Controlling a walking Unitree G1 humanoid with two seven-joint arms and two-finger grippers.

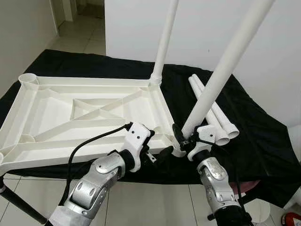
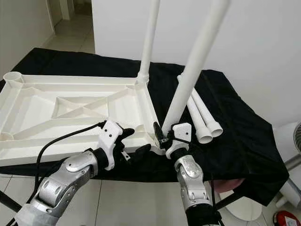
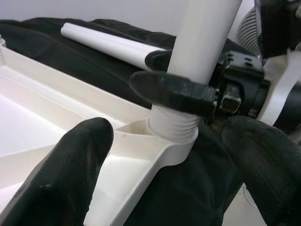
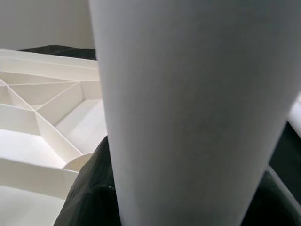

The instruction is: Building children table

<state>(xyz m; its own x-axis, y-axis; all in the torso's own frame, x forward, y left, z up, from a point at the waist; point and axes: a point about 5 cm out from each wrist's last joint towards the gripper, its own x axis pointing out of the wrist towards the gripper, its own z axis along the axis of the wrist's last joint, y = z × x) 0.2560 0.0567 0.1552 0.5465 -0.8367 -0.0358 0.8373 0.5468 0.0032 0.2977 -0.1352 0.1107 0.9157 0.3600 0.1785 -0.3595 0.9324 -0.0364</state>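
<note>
A white plastic table top (image 1: 56, 117) lies upside down on a black cloth (image 1: 263, 136). One white leg (image 1: 164, 42) stands upright, screwed into the far right corner. My right gripper (image 1: 186, 136) is shut on a second leg (image 1: 225, 61), which leans to the right. That leg's threaded end sits in the near right corner socket (image 3: 171, 127). My left gripper (image 1: 159, 149) is open, with one finger on each side of that corner, touching nothing. In the right wrist view the held leg (image 4: 197, 108) is very close, between the black fingers (image 4: 89, 197).
Two loose legs (image 1: 214, 110) lie side by side on the cloth right of the table top. Empty round sockets sit at the far left corner (image 1: 29, 80) and near left corner (image 1: 26, 139). A white wall stands behind, a fan (image 2: 294, 141) at the right, tiled floor below.
</note>
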